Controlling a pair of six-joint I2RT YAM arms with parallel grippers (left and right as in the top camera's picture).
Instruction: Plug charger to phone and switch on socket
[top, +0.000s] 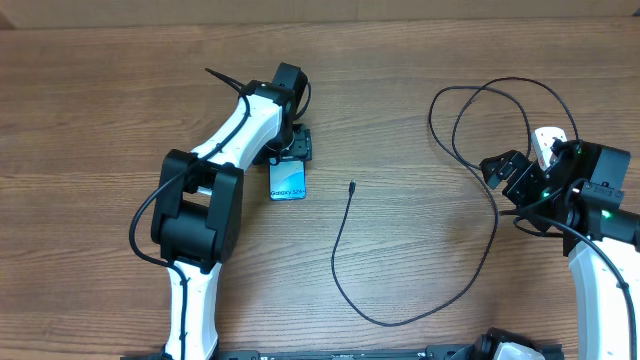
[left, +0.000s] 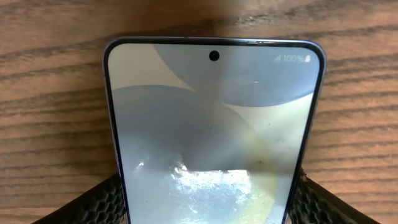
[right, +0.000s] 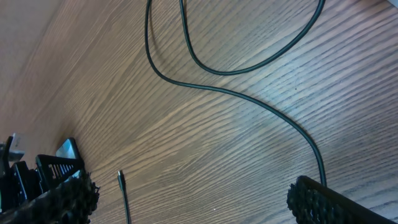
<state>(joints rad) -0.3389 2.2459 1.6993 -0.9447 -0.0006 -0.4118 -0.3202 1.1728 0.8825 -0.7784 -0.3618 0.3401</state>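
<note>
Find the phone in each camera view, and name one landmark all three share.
Overhead: the phone lies left of centre, left of the charger's plug tip.
Left wrist: the phone fills the middle, camera hole near the top.
Right wrist: a small pale-blue sliver at lower left, left of the plug tip.
Shared landmark: the wood-grain table.

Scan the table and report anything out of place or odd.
Nothing is damaged or spilled. The charger sprawls in loops across the table, its plug tip lying unplugged, apart from the phone, which the left gripper clamps by its edges. The right gripper is open and empty.
</note>
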